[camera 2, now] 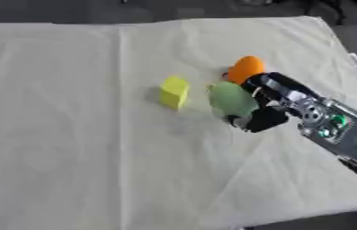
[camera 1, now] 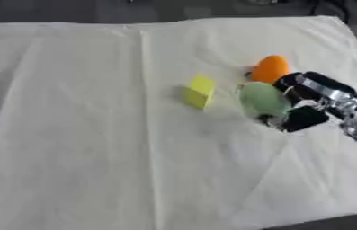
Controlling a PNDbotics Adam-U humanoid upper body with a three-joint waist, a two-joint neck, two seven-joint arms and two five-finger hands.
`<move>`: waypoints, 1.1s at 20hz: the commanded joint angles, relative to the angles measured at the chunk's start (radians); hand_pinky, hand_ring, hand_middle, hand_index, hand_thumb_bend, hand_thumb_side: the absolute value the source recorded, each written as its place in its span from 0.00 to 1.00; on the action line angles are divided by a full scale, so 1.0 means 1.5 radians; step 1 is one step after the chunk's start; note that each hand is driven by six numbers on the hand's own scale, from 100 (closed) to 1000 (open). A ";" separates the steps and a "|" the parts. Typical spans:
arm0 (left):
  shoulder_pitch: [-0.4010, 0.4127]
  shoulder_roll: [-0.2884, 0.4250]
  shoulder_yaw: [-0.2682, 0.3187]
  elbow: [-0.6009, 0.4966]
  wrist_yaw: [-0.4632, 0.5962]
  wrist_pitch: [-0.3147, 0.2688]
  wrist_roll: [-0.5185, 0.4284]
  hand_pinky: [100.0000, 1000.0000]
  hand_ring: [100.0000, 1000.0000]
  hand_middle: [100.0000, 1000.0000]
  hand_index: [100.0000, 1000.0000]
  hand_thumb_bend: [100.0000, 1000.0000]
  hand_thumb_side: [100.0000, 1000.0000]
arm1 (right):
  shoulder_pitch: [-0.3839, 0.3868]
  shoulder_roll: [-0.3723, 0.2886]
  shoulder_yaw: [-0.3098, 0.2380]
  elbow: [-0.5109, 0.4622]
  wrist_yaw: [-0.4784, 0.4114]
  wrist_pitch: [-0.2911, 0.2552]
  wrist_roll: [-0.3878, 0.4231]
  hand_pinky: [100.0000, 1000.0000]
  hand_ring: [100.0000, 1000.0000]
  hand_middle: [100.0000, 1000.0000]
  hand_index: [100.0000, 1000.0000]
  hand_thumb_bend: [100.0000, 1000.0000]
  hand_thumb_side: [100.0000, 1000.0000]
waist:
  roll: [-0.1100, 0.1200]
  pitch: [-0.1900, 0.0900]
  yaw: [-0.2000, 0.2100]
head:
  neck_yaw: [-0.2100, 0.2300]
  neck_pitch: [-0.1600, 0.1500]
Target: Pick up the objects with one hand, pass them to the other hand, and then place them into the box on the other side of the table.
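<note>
Bench (camera 1: 71, 134) cloth-covered; no box in view. Right hand (camera 2: 269, 108) curled round the pale green object (camera 2: 230, 99), held up between yellow block (camera 2: 174, 91) and orange object (camera 2: 247, 68). Keep lifting straight up, clear of both neighbours.

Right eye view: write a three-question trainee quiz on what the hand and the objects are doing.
1. True or false: the right hand is at the green object.
2. Which object lies farthest to the robot's left? A) orange object B) yellow block C) green object
3. Fill in: the yellow and orange objects lie on a pale ____.

Key: 1 true; its fingers curl round the green object. 2 B. 3 cloth.
</note>
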State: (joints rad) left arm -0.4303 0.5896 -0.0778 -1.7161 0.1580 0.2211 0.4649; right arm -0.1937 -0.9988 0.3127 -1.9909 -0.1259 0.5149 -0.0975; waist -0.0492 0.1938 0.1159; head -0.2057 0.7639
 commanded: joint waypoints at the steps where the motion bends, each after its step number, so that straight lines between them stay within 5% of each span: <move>1: -0.010 0.022 0.002 -0.014 0.002 -0.001 -0.005 0.74 0.62 0.67 0.77 0.00 0.73 | -0.018 -0.012 -0.019 -0.006 0.005 -0.021 -0.001 0.62 0.52 0.27 0.30 0.20 0.00 | 0.010 -0.028 0.003 | 0.009 0.004; 4: -0.021 0.026 -0.004 -0.015 0.002 0.001 -0.012 0.74 0.62 0.67 0.77 0.00 0.72 | -0.024 -0.001 -0.012 -0.006 0.022 -0.040 -0.005 0.62 0.52 0.28 0.31 0.20 0.00 | 0.010 -0.034 0.010 | -0.004 0.004; 5: -0.027 0.028 -0.008 -0.015 0.003 0.002 -0.016 0.74 0.62 0.67 0.77 0.00 0.70 | -0.027 0.009 -0.004 -0.006 0.026 -0.041 -0.005 0.62 0.52 0.28 0.31 0.28 0.00 | 0.011 -0.035 0.013 | -0.008 0.004; 7: -0.042 0.032 -0.019 -0.016 0.007 0.007 -0.028 0.74 0.62 0.67 0.77 0.00 0.70 | -0.037 0.023 0.011 -0.006 0.037 -0.040 -0.009 0.62 0.52 0.28 0.31 0.16 0.00 | 0.014 -0.037 0.019 | -0.018 0.004; 14: -0.130 0.051 -0.082 -0.014 0.008 0.038 -0.094 0.74 0.62 0.68 0.77 0.00 0.69 | -0.094 0.047 0.023 -0.006 0.071 -0.065 -0.054 0.63 0.52 0.28 0.32 0.17 0.00 | 0.017 -0.043 0.027 | -0.057 0.004; 22: -0.275 0.061 -0.193 0.008 -0.025 0.134 -0.229 0.74 0.63 0.69 0.78 0.00 0.61 | -0.145 0.081 0.050 -0.006 0.168 -0.084 -0.066 0.65 0.53 0.29 0.32 0.14 0.00 | 0.033 -0.042 0.051 | -0.068 0.004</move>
State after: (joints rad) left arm -0.8195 0.6465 -0.3515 -1.7014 0.1318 0.3997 0.1528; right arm -0.3967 -0.8651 0.3921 -1.9908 0.0993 0.3948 -0.1921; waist -0.0137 0.1605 0.1927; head -0.3045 0.7687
